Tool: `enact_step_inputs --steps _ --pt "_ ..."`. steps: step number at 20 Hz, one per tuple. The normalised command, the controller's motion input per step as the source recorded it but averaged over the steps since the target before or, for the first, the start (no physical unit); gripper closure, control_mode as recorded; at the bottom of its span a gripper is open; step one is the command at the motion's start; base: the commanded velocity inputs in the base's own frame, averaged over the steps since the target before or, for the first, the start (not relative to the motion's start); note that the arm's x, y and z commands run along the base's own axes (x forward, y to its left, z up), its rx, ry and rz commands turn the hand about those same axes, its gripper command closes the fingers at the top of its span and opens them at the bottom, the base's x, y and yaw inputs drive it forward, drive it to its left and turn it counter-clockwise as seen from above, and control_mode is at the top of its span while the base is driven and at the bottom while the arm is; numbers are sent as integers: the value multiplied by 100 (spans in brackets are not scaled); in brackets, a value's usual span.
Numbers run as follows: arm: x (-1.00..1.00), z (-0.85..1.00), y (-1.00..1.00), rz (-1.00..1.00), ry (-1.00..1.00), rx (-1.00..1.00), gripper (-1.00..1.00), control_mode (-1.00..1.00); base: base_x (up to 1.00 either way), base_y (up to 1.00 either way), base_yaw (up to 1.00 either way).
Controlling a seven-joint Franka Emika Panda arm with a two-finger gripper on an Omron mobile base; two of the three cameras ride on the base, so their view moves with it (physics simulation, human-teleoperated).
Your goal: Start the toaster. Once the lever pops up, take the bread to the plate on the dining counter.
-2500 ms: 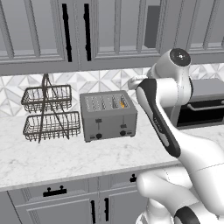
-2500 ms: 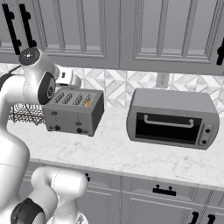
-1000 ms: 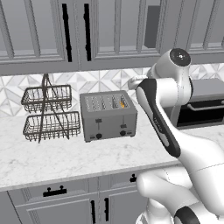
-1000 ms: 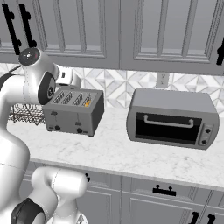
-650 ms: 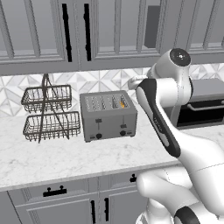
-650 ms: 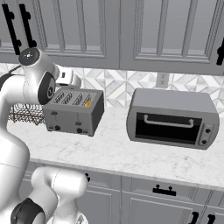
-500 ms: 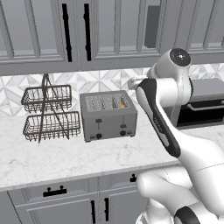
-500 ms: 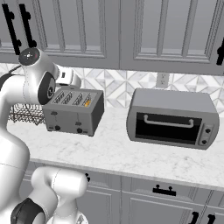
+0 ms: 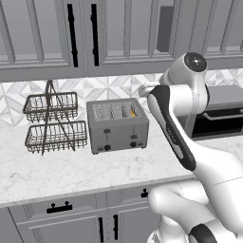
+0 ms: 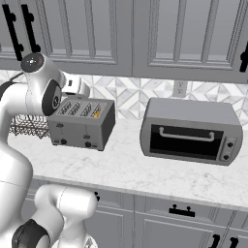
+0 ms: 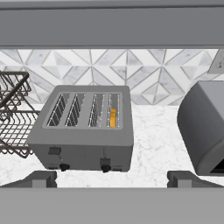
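Note:
The grey four-slot toaster (image 9: pixel 117 126) (image 10: pixel 81 123) (image 11: pixel 83 131) stands on the marble worktop against the tiled wall. The bread (image 9: pixel 133 113) (image 10: pixel 97 115) (image 11: pixel 113 117) sits low in its rightmost slot, with only a golden sliver showing. On the toaster's front, the right lever (image 11: pixel 105 162) sits lower than the left lever (image 11: pixel 54 151). My gripper (image 11: pixel 113 179) hovers in front of and above the toaster, open, with its fingertips (image 11: pixel 39 178) wide apart and nothing between them. The plate and the dining counter are out of view.
A two-tier wire basket rack (image 9: pixel 52 123) (image 11: pixel 11 113) stands just left of the toaster. The larger grey toaster oven (image 9: pixel 218 114) (image 10: pixel 191 131) (image 11: pixel 203 127) sits to its right. Grey wall cabinets (image 10: pixel 131 34) hang low overhead. Bare marble worktop (image 9: pixel 71 171) runs along the front.

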Motion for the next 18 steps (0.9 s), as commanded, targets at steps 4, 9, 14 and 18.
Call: enact_step_inputs --steps 4,9,14,18 --pt "0 0 0 0 0 0 -100 -100 0 0 0" --pt "0 0 0 0 0 0 -100 -100 0 0 0" --pt "0 0 0 0 0 0 -100 -100 0 0 0" --pt "0 0 0 0 0 0 -100 -100 0 0 0"
